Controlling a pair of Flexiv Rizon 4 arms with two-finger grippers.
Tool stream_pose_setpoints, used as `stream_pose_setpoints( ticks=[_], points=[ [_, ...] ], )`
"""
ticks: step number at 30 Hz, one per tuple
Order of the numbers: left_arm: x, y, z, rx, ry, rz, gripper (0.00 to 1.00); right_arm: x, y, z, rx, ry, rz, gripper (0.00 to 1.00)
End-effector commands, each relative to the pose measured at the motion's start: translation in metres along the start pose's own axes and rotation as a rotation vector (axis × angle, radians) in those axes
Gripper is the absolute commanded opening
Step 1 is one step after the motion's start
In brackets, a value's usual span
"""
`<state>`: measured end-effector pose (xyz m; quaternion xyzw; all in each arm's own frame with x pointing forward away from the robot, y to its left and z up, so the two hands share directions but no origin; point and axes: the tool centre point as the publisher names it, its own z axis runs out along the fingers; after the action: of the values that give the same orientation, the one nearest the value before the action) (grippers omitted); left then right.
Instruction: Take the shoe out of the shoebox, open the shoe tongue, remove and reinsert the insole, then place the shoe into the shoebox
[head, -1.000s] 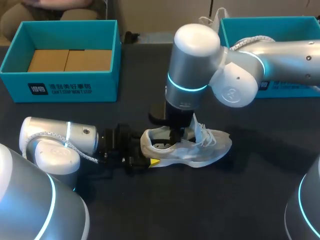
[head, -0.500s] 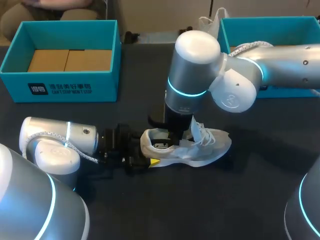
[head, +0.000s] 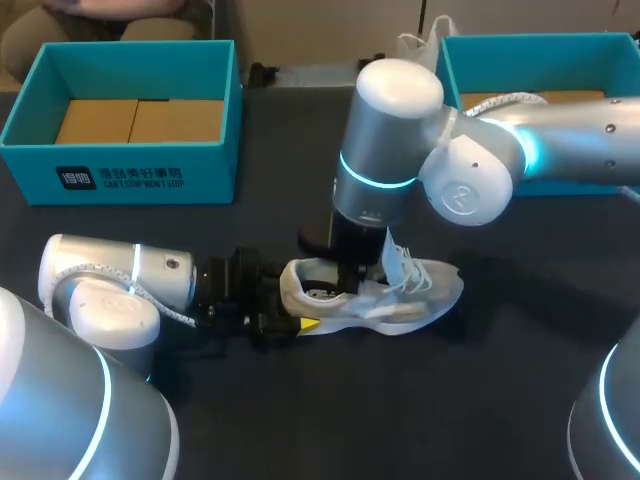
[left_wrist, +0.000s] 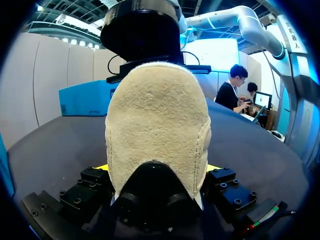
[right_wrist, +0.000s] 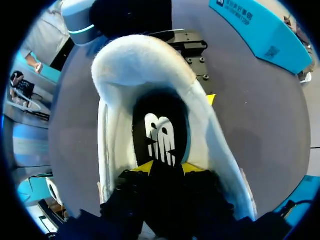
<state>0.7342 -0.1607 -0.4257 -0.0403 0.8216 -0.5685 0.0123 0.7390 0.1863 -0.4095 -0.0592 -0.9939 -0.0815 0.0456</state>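
Clamps white sneaker at heel with left gripper on table; has right gripper down on black insole, grip unclear.

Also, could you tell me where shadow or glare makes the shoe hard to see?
Head view: even light, glare on the right arm, which hides the opening of the shoe; soft shadow on the table beside it. Left wrist view: the heel is well lit, dark underneath. Right wrist view: the insole sits shaded, its white mark plain.

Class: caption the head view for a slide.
Left gripper holds the shoe at its heel; right gripper sits inside it.
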Motion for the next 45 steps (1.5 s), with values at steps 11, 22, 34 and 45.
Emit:
stream_pose_setpoints(
  ticks=[11, 22, 34, 45],
  points=[
    [-0.002, 0.000, 0.001, -0.005, 0.000, -0.001, 0.00, 0.019, -0.008, 0.017, 0.041, -0.019, 0.043, 0.00],
    [-0.002, 0.000, 0.001, -0.005, 0.000, -0.001, 0.00, 0.007, 0.002, -0.031, -0.002, -0.061, 0.011, 0.00],
    [-0.002, 0.000, 0.001, -0.005, 0.000, -0.001, 0.00, -0.002, -0.002, -0.061, -0.019, -0.082, 0.002, 0.00],
    [-0.002, 0.000, 0.001, -0.005, 0.000, -0.001, 0.00, -0.007, -0.016, -0.075, -0.031, -0.100, 0.013, 0.00]
  ],
)
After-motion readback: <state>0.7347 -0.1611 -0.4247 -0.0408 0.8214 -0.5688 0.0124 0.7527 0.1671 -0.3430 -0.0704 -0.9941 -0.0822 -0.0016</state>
